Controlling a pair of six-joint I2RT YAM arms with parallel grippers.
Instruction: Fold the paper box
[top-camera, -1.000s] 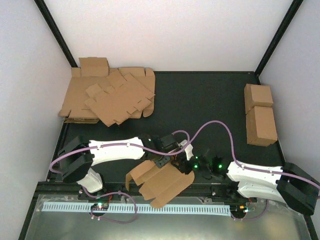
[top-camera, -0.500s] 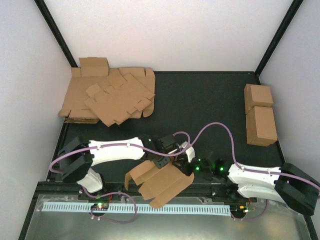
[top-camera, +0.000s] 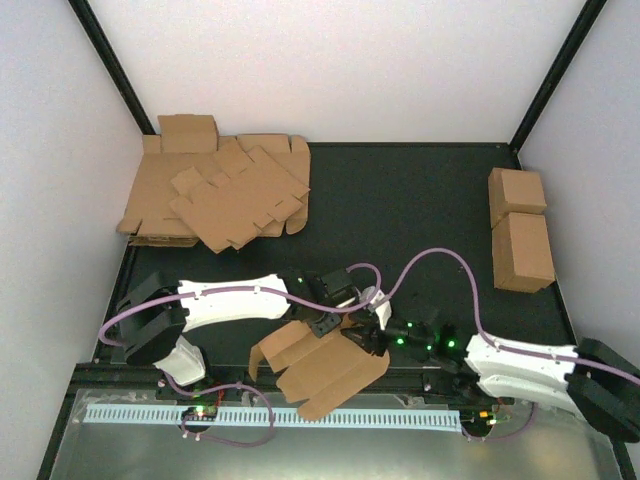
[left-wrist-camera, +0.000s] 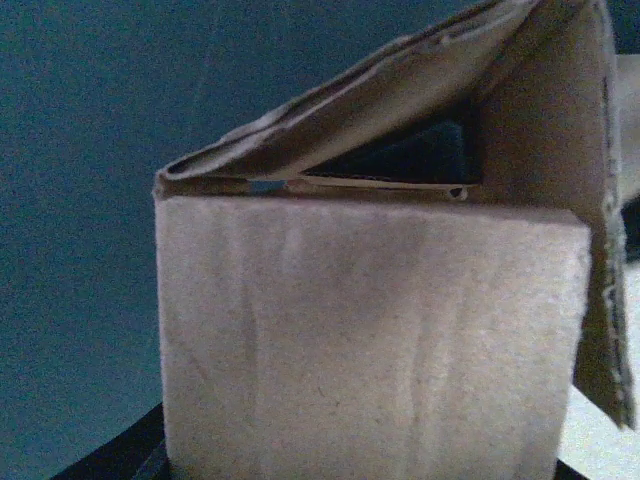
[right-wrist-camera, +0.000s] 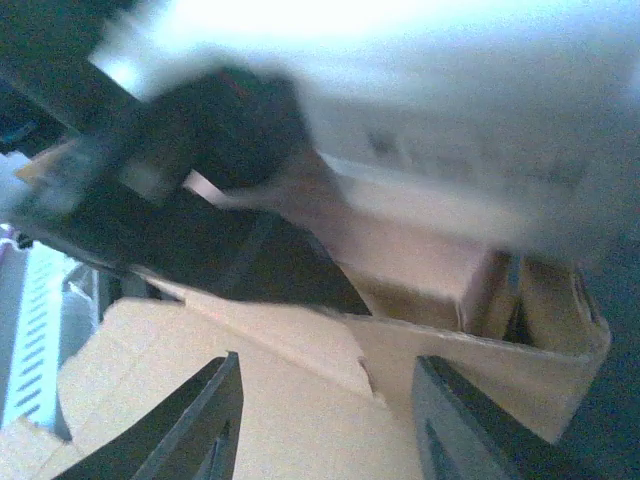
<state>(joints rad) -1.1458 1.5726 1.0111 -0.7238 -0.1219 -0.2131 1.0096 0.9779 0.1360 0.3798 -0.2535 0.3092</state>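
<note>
1. Black tabletop (top-camera: 400, 200), closed in by white walls (top-camera: 340, 70) and black corner posts (top-camera: 115, 75), made up the scene.
2. In the far left corner lay a heap of cardboard sheets (top-camera: 215, 195), flat and overlapping, just as it lay a second earlier.
3. The left arm (top-camera: 230, 298) stretched from the near left towards the near centre and had not moved. The right arm (top-camera: 525, 368) had risen slightly, and its purple cable (top-camera: 440, 255) arched in a slightly altered loop.
4. Two cardboard cuboids (top-camera: 522, 230) stood touching, one behind the other, at the right edge, unchanged.
5. The paper box (top-camera: 325, 370) sat at the table's near edge between the two arm bases, one flap reaching over the near rail. It was plain brown die-cut card, only partly folded. Flaps splayed to the left and towards the rail, and at one end short walls stood up around an open trough. In the left wrist view a flat panel faced the camera with a flap leaning over it, leaving a wedge-shaped gap. It had hardly shifted.
6. The left gripper (top-camera: 325, 325) met the box's far edge. Card hid its fingertips, but it was partly open.
7. The right gripper (right-wrist-camera: 328, 365) hung over the box, released, with its two black fingers (right-wrist-camera: 215, 420) spread and nothing pinched between them.
</note>
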